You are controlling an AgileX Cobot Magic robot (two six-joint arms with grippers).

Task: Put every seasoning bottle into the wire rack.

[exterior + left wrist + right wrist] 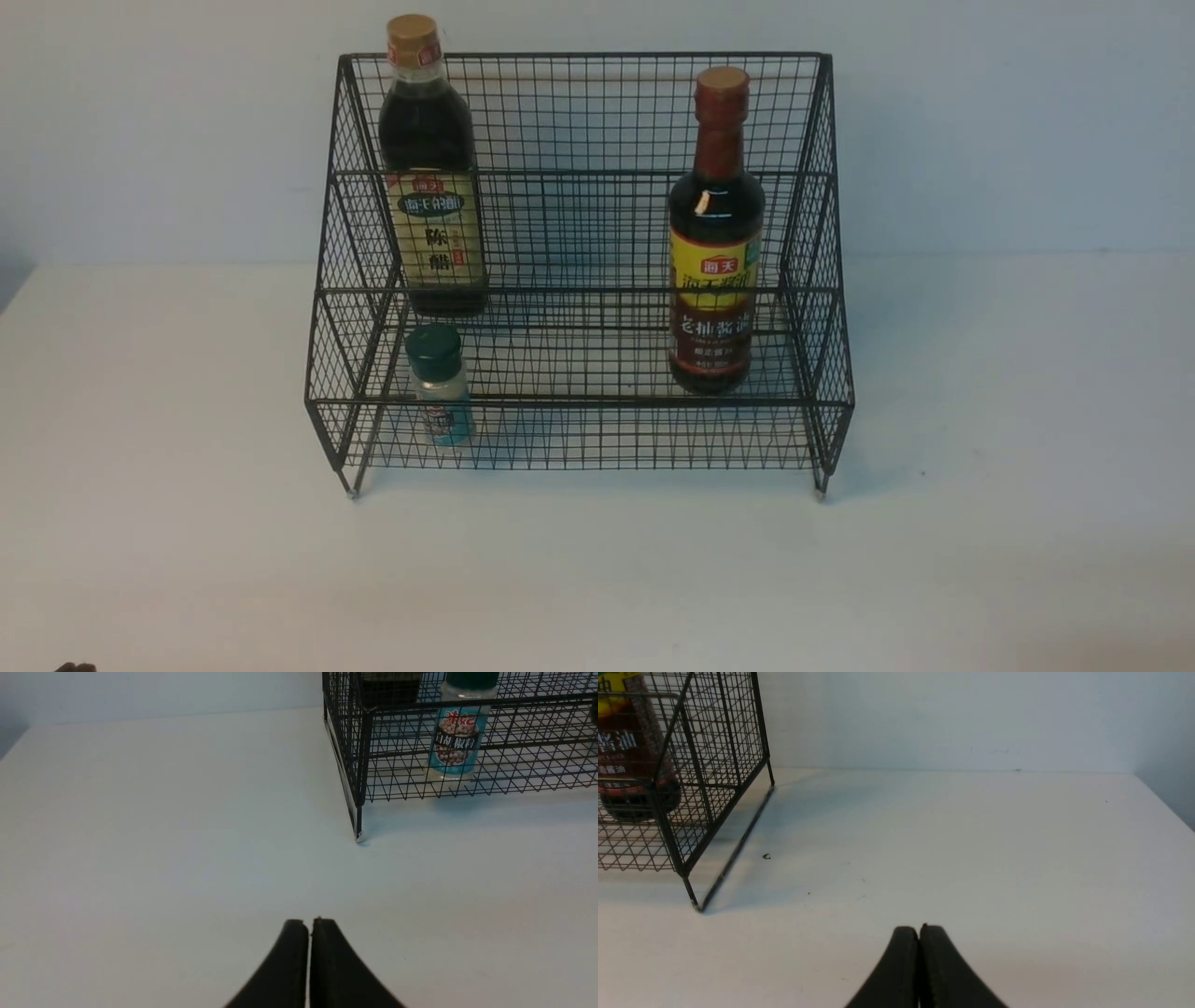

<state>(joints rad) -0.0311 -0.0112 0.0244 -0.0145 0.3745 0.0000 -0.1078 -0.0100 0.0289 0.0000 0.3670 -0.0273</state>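
Note:
The black wire rack (pixel 579 112) stands on the white table. A dark bottle with a gold cap and cream label (pixel 431 177) stands upright on its floor at the back left. On the rack's floor at the right stands a dark bottle with a brown neck and yellow-red label (pixel 714 243). The small green-capped shaker (pixel 439 383) stands on the rack's floor at the front left. My left gripper (pixel 309 921) is shut and empty over bare table, short of the rack's left front foot (pixel 358 835), with the shaker (pixel 455 737) beyond. My right gripper (pixel 919 928) is shut and empty, to the right of the rack (pixel 714 742).
The white table (pixel 187 523) meets a pale wall behind the rack. Its right edge (pixel 1167 807) shows in the right wrist view. A small dark speck (pixel 766 857) lies on the table near the rack's right side.

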